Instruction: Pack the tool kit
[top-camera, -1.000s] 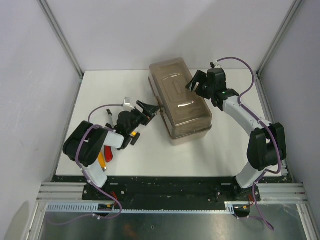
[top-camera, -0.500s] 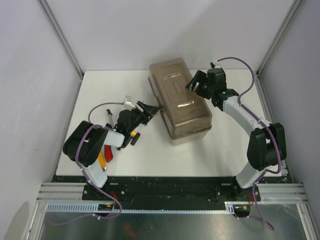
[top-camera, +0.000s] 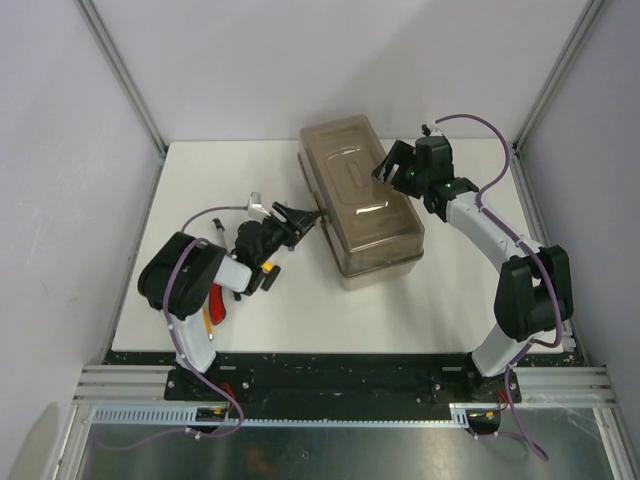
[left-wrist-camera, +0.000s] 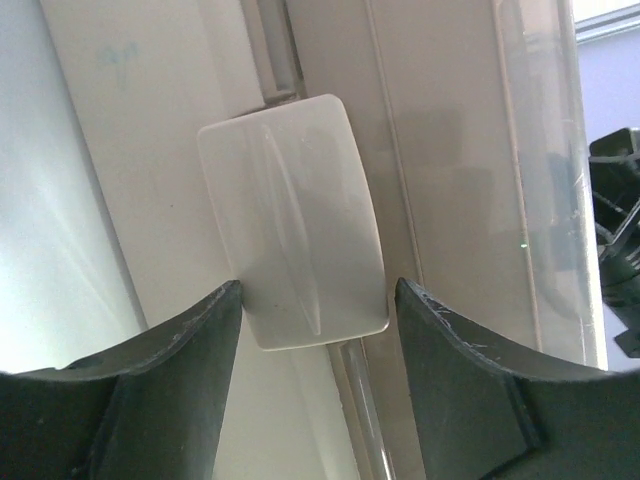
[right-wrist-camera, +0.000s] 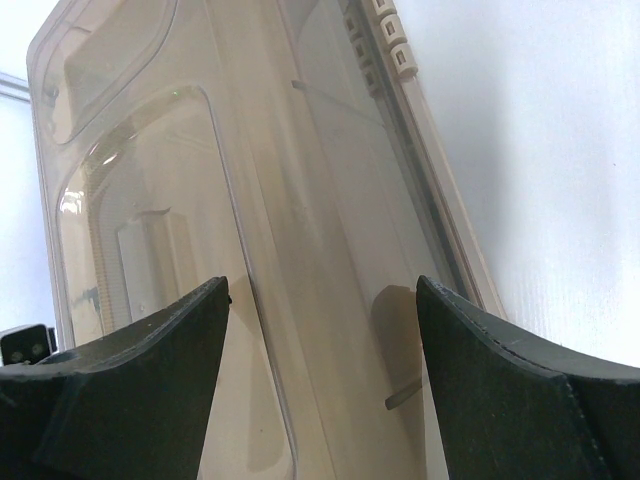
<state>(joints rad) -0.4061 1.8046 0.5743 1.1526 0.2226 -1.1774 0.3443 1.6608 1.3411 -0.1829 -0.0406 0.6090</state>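
Observation:
The beige toolbox (top-camera: 362, 203) lies in the middle of the table with its translucent brownish lid (right-wrist-camera: 180, 230) shut. My left gripper (top-camera: 301, 217) is open at the box's left side. In the left wrist view the beige latch (left-wrist-camera: 292, 220) sits between the fingers (left-wrist-camera: 165, 390) of the gripper (left-wrist-camera: 315, 305), and I cannot tell whether they touch it. My right gripper (top-camera: 390, 166) is open over the lid's right edge, and the right wrist view shows the jaws of the gripper (right-wrist-camera: 322, 295) spread above the lid. A red-handled tool (top-camera: 218, 304) and a yellow-handled one (top-camera: 205, 322) lie under my left arm.
The white table (top-camera: 320, 310) is framed by metal posts at the back corners (top-camera: 160, 150). The lid's hinge knuckles (right-wrist-camera: 392, 40) run along the far right side of the box. Purple cables loop off both arms.
My left arm's upper link has swung a little up and to the right. Its gripper stays at the latch. The right arm and the toolbox have not moved.

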